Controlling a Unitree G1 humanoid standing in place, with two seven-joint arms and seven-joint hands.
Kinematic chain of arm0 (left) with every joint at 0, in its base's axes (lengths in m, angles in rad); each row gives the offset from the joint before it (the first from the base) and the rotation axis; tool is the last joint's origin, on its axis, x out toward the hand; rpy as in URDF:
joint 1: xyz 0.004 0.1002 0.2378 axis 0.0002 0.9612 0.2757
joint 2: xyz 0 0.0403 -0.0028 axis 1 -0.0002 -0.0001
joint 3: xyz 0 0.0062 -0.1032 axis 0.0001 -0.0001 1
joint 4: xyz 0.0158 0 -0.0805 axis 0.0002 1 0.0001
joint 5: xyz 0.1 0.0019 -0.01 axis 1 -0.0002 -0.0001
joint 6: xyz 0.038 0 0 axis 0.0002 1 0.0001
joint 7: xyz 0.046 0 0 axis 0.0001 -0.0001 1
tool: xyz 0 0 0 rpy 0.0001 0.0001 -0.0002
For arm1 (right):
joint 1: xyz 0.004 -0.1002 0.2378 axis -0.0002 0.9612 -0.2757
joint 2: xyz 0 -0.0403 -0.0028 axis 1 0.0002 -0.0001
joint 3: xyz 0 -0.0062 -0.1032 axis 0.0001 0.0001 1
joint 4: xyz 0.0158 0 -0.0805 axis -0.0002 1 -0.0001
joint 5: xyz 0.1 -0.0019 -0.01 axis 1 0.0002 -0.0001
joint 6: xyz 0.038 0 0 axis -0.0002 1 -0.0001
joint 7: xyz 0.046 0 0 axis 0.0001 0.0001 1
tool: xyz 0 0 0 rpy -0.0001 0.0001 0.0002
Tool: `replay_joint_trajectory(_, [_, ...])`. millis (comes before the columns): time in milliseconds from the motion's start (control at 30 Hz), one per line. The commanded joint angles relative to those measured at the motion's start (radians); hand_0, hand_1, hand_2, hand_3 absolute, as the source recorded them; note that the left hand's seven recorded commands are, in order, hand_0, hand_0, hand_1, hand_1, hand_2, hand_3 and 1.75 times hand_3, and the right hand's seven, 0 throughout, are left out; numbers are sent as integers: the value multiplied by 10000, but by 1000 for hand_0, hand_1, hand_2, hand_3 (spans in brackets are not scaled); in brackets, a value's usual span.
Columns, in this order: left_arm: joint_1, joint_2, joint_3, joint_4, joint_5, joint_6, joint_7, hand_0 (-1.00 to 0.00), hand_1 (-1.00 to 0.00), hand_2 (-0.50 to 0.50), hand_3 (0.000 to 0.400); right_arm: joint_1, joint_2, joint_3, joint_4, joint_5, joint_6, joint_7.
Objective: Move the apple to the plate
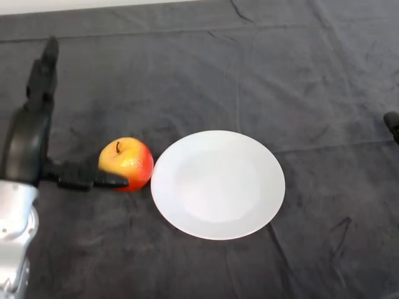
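A red and yellow apple [129, 162] with a short stem stands on the dark cloth, just left of a white plate [218, 185]. The apple is close to the plate's left rim but not on it. My left hand [28, 140] is at the left of the view, beside the apple. Its thumb [87, 179] stretches out straight and touches the apple's near left side. The fingers [42, 75] point away up the table, straight and well apart from the fruit. Nothing is held.
A dark cloth [249, 75] with creases covers the whole table. A small black object [392, 124] pokes in at the right edge.
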Motion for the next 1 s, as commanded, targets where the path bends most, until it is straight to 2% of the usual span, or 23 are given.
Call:
replay_joint_trajectory(33, [221, 146, -393, -257, 319, 167, -91, 0, 0, 0, 0, -111, -146, -58, -395, -9, -68, -49])
replay_joint_trajectory(333, [68, 155, -935, 359, 447, 658, -300, 0, 0, 0, 0, -97, -134, -53, -431, 0, -63, -68])
replay_joint_trajectory(667, [-268, 290, -1197, 1404, 571, 708, -506, 0, 0, 0, 0, -91, -130, -51, -449, 10, -56, -81])
replay_joint_trajectory(1000, [-535, 301, -1365, 1994, 735, 771, -492, 0, 0, 0, 0, -90, -131, -51, -451, 20, -50, -87])
